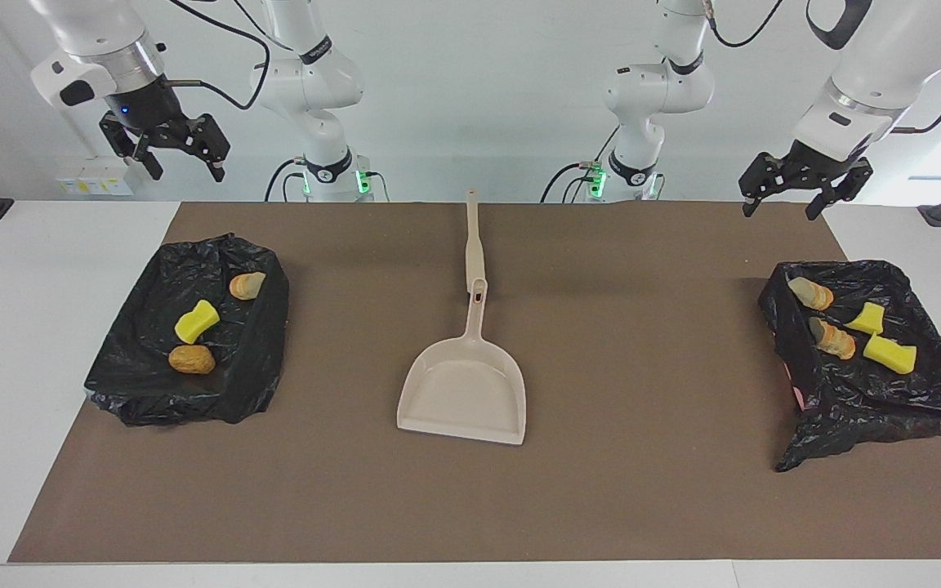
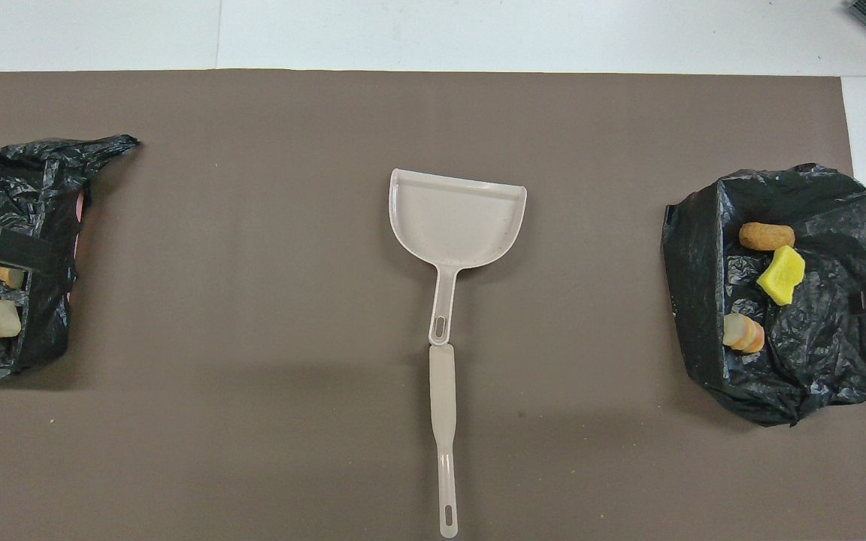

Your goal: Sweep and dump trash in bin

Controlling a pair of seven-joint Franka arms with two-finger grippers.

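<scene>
All trash lies inside the two bag-lined bins: three pieces in the bin (image 1: 185, 335) at the right arm's end of the mat (image 1: 642, 490), four in the bin (image 1: 871, 351) at the left arm's end. None shows on the mat. The dustpan (image 1: 464, 392) sits empty mid-mat. Left gripper (image 1: 789, 200) and right gripper (image 1: 185, 167) are raised, open, holding nothing. Judged essentially complete.

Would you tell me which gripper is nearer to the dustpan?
Neither clearly: the left gripper hangs above the bin at its end, the right gripper above the other bin; the dustpan lies midway.
</scene>
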